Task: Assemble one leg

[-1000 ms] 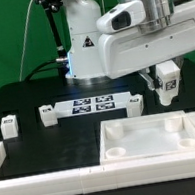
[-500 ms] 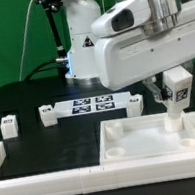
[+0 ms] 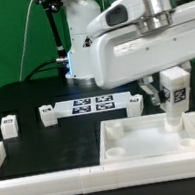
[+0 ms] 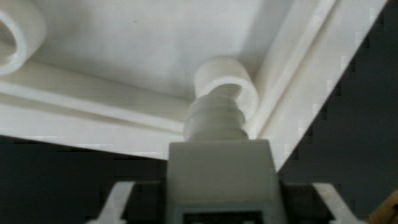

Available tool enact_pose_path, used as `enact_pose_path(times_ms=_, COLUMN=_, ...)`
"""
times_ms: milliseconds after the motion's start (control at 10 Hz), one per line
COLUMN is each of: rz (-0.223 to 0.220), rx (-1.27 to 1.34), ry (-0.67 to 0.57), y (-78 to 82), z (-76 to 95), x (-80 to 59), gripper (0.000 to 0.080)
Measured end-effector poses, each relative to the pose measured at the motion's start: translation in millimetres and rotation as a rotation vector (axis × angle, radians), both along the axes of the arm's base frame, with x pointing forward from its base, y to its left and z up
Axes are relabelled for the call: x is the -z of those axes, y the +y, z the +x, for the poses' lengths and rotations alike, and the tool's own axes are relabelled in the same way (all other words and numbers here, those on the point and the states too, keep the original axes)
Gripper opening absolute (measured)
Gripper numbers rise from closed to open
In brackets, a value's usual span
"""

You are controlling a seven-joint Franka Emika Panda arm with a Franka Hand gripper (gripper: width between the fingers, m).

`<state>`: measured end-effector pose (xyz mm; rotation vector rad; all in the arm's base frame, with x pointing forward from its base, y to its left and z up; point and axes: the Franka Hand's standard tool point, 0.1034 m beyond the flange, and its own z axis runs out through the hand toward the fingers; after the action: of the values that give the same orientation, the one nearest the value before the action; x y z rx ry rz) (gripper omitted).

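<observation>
The leg (image 3: 175, 106) stands upright, pinched between my fingers, at about 3 o'clock in the exterior view. Its lower tip meets the round socket (image 4: 228, 78) in the tabletop (image 3: 144, 151), in that tray's 1 o'clock corner; I cannot tell how deep it sits. My gripper (image 3: 174, 84) is closed narrowly around it. Off toward 9 o'clock lies the marker board (image 3: 91, 106), with another leg (image 3: 135, 102) just beside its end.
</observation>
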<state>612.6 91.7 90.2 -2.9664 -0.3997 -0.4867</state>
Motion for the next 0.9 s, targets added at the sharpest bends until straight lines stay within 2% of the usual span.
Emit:
enact_pose_path(times_ms=200, rz=0.006, rx=0.001, ry=0.002, y=3.3, z=8.1, x=0.0, gripper=0.029)
enact_pose_path(times_ms=500, rz=0.013, rx=-0.003, ry=0.002, y=12.0, z=15.5, x=8.5, gripper=0.029)
enact_pose_path(times_ms=700, rz=0.014, rx=-0.004, ry=0.006, y=14.3, z=15.2, x=18.6, gripper=0.029)
enact_pose_path(times_ms=900, rz=0.014, rx=-0.006, ry=-0.004, y=17.4, z=16.0, x=21.1, gripper=0.029)
